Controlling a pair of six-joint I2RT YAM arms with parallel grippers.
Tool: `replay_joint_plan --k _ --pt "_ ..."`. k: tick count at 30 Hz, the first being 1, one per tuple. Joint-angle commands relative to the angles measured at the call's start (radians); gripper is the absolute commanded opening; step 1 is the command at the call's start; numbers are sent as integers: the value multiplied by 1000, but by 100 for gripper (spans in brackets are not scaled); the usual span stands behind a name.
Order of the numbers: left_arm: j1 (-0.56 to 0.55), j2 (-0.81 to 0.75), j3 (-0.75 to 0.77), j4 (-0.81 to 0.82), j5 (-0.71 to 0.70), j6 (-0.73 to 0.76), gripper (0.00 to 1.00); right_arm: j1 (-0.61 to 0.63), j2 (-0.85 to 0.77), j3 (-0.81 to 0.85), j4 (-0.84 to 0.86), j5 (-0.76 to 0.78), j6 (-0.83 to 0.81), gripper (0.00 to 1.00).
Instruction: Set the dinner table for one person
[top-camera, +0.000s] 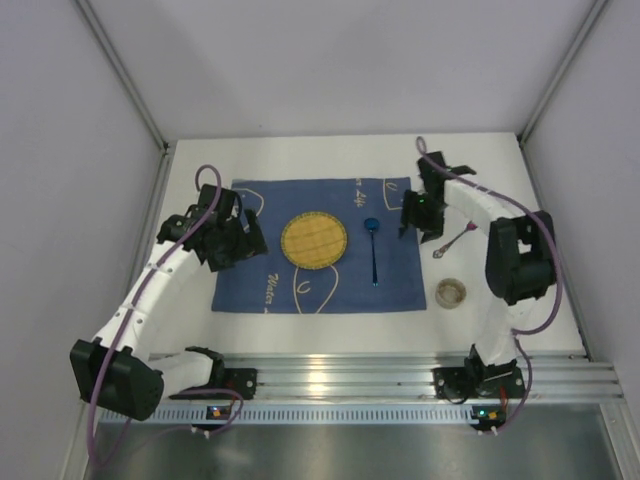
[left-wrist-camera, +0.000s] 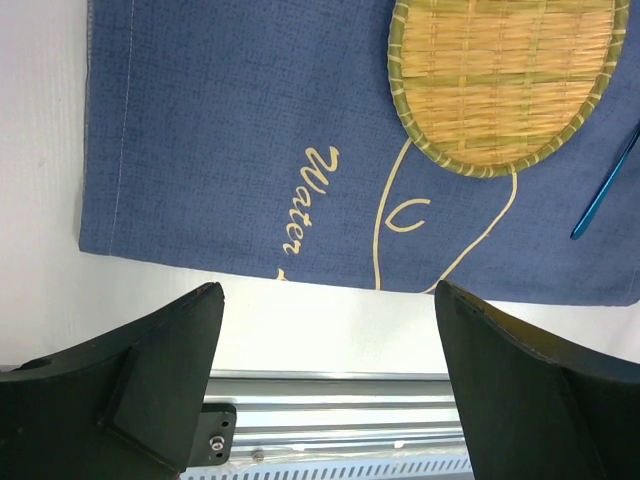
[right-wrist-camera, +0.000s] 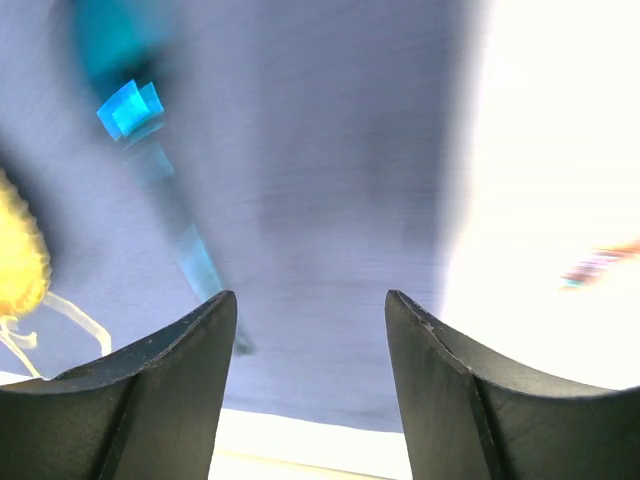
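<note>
Small bowl (top-camera: 451, 292): sat nearest, on bare white off the mat's front right corner.
Dinner table (top-camera: 330, 150): lay under everything, its white top showing all round the blue mat (top-camera: 395, 290).
Left gripper (left-wrist-camera: 328, 300): hung over the mat's left edge, jaws flung wide, nothing in them!
Woven plate (top-camera: 314, 240): sat mid-mat.
Blue spoon (top-camera: 373, 250): lay on the mat, between plate and right gripper.
Right gripper (right-wrist-camera: 310, 300): hovered over the mat's right edge, jaws apart, empty, with bare table just to its right.
Thin utensil (top-camera: 455, 240): lay on that white.
</note>
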Motion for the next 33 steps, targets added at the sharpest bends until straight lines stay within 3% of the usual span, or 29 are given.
replay_joint_plan --k 1,3,6,19,22,23,29,33 --pt "1 0 -3 34 13 -11 91 -266 -118 -24 -17 45 -57 62" --pt "1 20 1 49 15 -5 92 -383 -103 -23 -22 37 -74 61" --pt "-1 58 12 57 14 0 91 -432 -51 -6 -25 55 -83 59" --pt "-21 197 136 55 40 26 91 -460 220 184 -29 91 -36 54" --pt "-21 243 173 55 43 35 91 -462 247 189 -32 130 -33 38" --pt "-21 269 191 57 43 38 91 -460 253 183 -37 140 -31 26" --pt "-21 388 266 66 55 46 91 -434 284 147 -54 173 -50 0" --pt "-32 477 331 72 73 57 91 -417 295 155 -58 169 -57 0"
